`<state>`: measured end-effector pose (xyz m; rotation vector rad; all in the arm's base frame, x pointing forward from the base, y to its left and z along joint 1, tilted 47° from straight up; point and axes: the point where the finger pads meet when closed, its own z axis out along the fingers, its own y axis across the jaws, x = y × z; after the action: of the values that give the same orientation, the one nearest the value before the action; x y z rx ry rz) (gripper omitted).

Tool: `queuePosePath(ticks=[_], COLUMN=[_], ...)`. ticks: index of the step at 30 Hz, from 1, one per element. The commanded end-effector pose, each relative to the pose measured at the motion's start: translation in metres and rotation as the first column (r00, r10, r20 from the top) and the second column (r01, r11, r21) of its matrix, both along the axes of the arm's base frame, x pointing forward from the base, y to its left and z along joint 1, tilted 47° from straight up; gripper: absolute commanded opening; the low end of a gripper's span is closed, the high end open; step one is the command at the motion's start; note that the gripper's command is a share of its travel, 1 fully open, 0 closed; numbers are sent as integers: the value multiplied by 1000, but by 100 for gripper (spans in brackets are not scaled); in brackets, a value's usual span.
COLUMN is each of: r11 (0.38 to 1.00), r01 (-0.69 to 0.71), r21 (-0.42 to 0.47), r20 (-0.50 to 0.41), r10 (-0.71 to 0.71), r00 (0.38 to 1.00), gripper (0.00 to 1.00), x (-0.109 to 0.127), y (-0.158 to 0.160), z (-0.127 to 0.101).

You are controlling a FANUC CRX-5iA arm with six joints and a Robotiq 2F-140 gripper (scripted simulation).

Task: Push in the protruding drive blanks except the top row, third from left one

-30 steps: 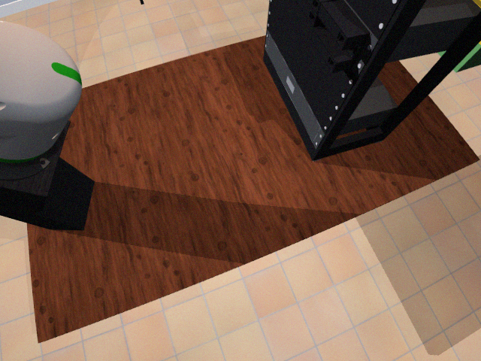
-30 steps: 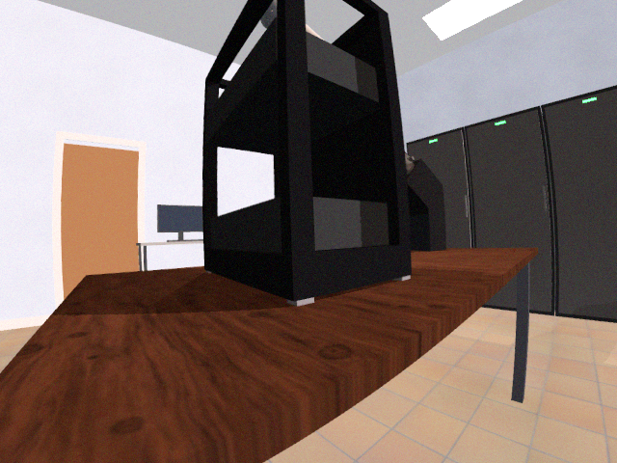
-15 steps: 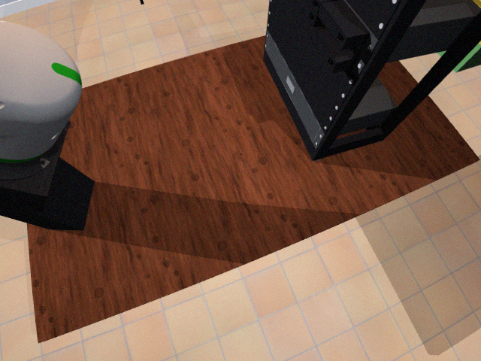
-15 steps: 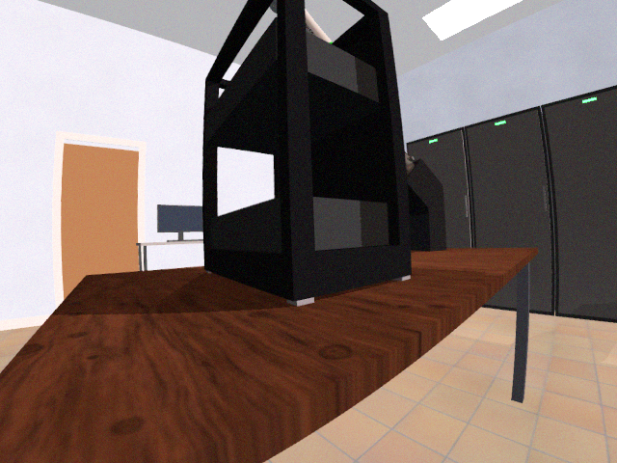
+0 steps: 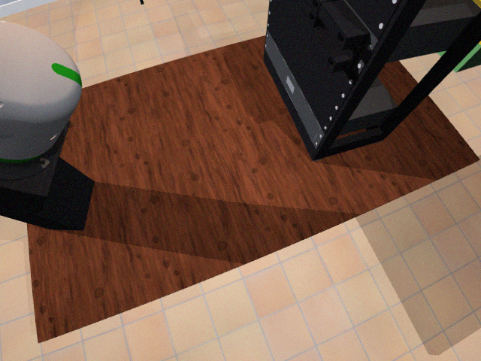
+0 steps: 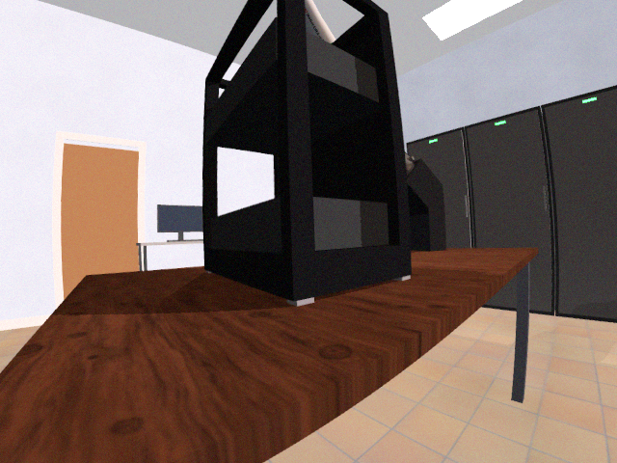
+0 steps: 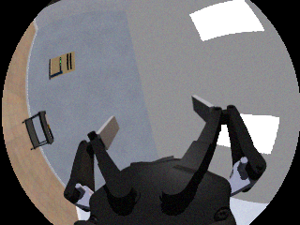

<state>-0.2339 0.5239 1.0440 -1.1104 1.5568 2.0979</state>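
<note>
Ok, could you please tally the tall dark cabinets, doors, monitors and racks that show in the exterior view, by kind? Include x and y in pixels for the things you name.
Tall dark cabinets (image 6: pixel 438 199) (image 6: pixel 510 199) (image 6: pixel 585 199): 3
Door (image 6: pixel 99 214): 1
Monitor (image 6: pixel 179 218): 1
Rack (image 5: pixel 370 74) (image 6: pixel 297 149): 1
Total: 6
</note>
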Motion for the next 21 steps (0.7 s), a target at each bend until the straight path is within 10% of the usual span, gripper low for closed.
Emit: queuePosePath(ticks=[1, 21], r11=[997, 901], r01=[42, 252], r21=[-62, -353], r20=[14, 124], r10=[-41, -221], r00=[999, 967], gripper=[100, 100], x=[13, 89], y=[31, 152], z=[-28, -185])
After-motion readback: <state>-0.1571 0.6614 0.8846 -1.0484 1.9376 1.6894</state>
